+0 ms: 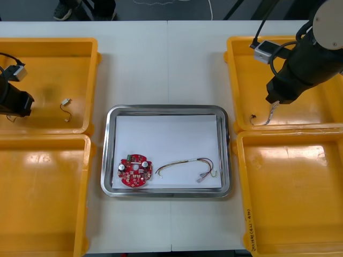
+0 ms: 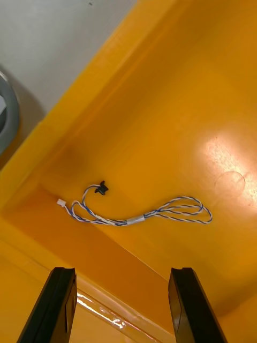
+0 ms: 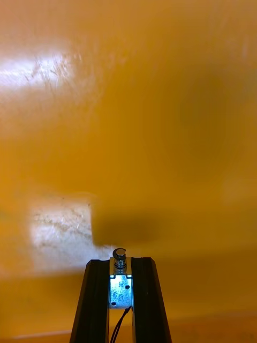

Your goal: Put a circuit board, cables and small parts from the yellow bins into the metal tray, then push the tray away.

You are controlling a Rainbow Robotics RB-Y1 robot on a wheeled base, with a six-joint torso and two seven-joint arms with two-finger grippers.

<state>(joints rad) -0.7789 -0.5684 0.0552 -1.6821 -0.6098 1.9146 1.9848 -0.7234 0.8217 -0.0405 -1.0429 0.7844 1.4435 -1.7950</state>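
text: none legible | yellow bin (image 1: 249, 227) rim: small dark marking, too small to read

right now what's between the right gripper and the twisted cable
Only bare yellow bin floor, seen in the right wrist view; the open right gripper faces the twisted cable.

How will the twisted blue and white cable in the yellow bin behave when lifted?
Probably floppy: the twisted blue and white cable lies in loose loops, so its ends should droop from the open right gripper above it. Likely light, being thin. Left gripper, over the left yellow bin, holds a small metal part.
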